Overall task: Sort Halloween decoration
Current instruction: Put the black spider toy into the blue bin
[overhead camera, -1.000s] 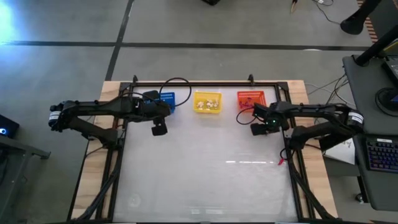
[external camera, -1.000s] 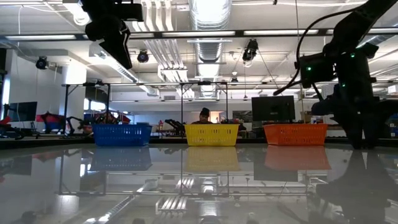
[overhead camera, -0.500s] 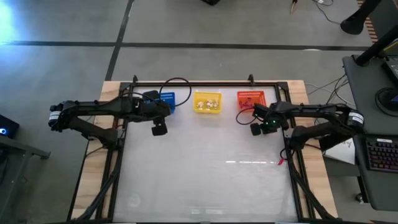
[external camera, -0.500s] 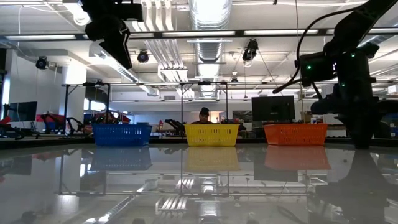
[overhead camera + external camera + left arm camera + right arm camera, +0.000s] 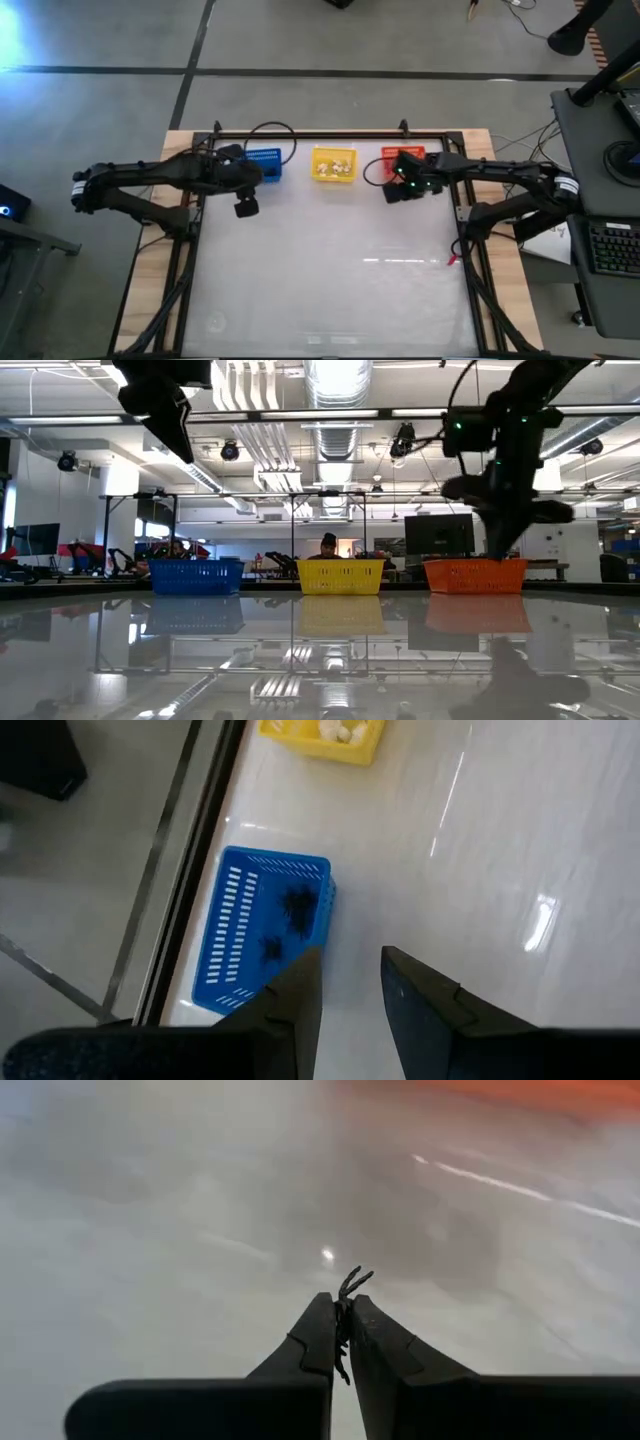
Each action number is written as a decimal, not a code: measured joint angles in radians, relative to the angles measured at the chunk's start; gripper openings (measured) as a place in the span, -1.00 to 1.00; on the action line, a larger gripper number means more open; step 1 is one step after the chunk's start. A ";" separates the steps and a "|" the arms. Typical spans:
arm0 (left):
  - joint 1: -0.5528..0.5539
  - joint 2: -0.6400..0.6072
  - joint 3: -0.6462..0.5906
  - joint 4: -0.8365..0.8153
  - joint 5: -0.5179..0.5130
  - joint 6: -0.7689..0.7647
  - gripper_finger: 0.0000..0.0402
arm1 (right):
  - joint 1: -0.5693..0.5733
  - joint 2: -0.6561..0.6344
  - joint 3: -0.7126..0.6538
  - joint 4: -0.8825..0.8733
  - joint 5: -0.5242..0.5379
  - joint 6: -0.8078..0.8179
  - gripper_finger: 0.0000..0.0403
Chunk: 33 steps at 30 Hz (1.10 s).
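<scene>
The right gripper (image 5: 343, 1330) has its fingers (image 5: 310, 1342) clenched on a tiny black spider trinket (image 5: 347, 1288), legs sticking out past the tips. In the high view it hangs at about 1 o'clock on the surface (image 5: 330, 270), just in front of the orange-red basket (image 5: 402, 157). Black trinkets already lie in the blue basket (image 5: 262, 935), white ones in the yellow basket (image 5: 334, 163). Judging by that, the spider probably belongs in the blue one at 11 o'clock: carry it high, keep the pinch firm, let go only over the basket. The left gripper (image 5: 345, 982) waits beside it, fingers released and empty.
</scene>
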 joint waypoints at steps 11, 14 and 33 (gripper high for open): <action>0.000 -0.124 0.000 -0.015 -0.053 -0.067 -0.56 | 0.040 0.065 0.072 0.354 -0.035 -0.007 -0.94; 0.000 -0.141 0.000 -0.015 -0.054 -0.067 -0.56 | 0.040 0.120 0.118 0.360 -0.037 -0.034 -0.94; 0.000 -0.203 0.000 -0.084 -0.128 -0.116 -0.56 | 0.040 0.628 0.683 0.357 -0.164 -0.314 -0.94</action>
